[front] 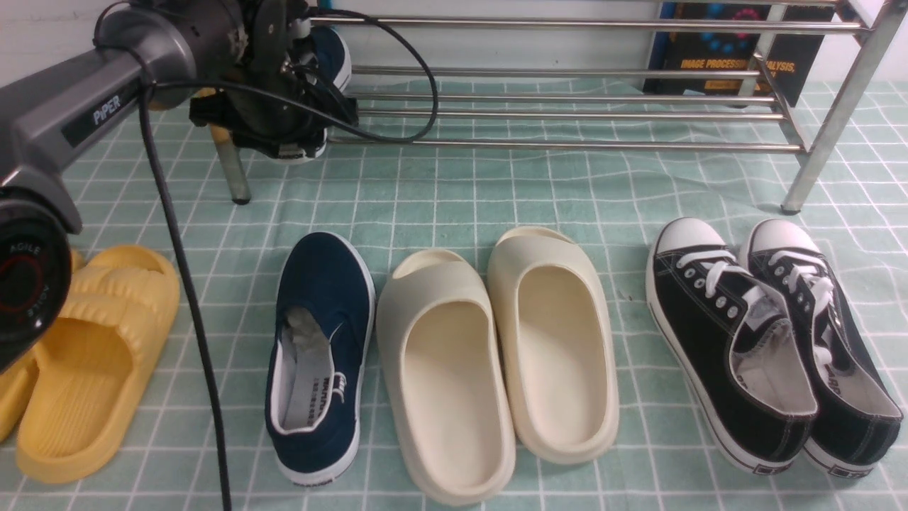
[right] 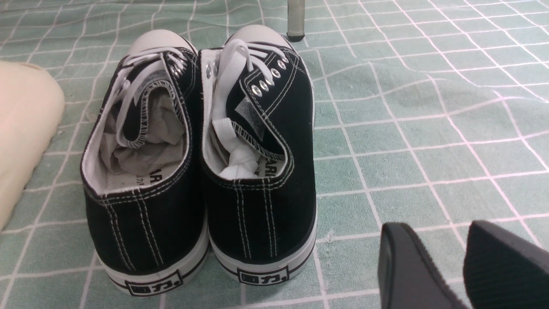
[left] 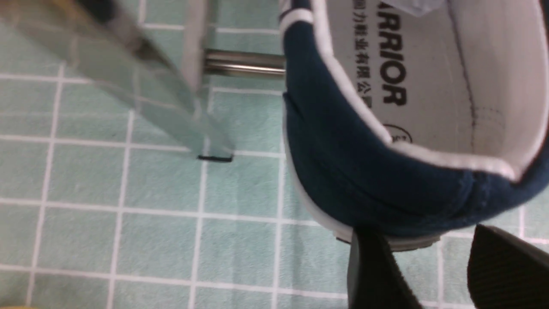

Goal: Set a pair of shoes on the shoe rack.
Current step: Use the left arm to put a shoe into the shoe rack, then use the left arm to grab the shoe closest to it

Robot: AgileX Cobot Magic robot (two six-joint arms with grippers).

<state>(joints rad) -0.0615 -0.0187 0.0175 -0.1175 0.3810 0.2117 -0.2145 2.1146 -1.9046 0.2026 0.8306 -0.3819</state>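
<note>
Left gripper, 11 o'clock: fingers spread wide behind heel, nothing seen pinched. Navy slip-on sneaker, 8 o'clock, on checked cloth: probably light, soft canvas, grippy rubber sole; pinch heel sides low. Mate, 11 o'clock, at lower shelf of metal shoe rack, heel overhanging. Right gripper: fingers apart, empty.

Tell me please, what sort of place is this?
Probably a shoe-tidying setup: a metal rack, slippers and sneakers on checked cloth, and a robot arm.
</note>
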